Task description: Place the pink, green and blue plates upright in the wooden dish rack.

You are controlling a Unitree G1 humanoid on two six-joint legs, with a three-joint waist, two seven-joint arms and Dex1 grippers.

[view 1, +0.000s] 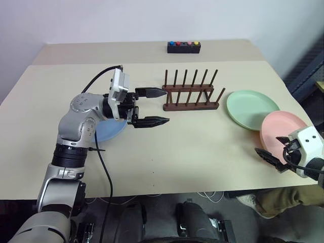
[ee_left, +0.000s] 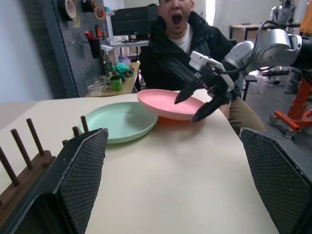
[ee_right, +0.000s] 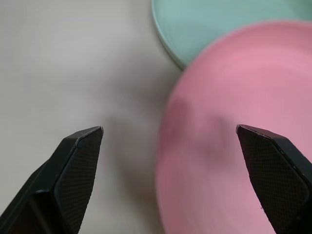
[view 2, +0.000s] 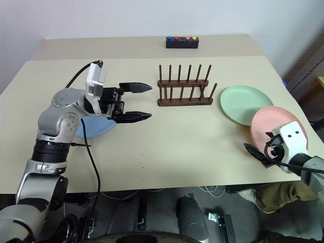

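The blue plate [view 1: 109,130] is mostly hidden behind the left arm – only a pale blue crescent of it shows on the table [view 1: 177,152], well to the left of the wooden dish rack [view 1: 191,93]. The right arm [view 2: 260,153] is partly cut off at the frame edge in the head views, and one finger is hard to make out there; the left wrist view shows the gripper whole, just at the pink plate's near rim.

The rack stands empty of plates near the table's middle, its long axis running left to right, pegs upright in two rows. The left gripper [view 1: 152,107] hovers just left of the rack's left end, pointing level toward it, fingers spread wide and holding nothing. Right of the rack lies the green plate [view 1: 251,109], flat, and in front of it the pink plate [view 1: 281,132], also flat, its rim overlapping the green one's edge. The right gripper is spread wide with nothing between its fingers – the pink plate's left rim sits under the gap. Behind the rack, a small black box [view 1: 184,47] with coloured buttons rests near the table's far edge
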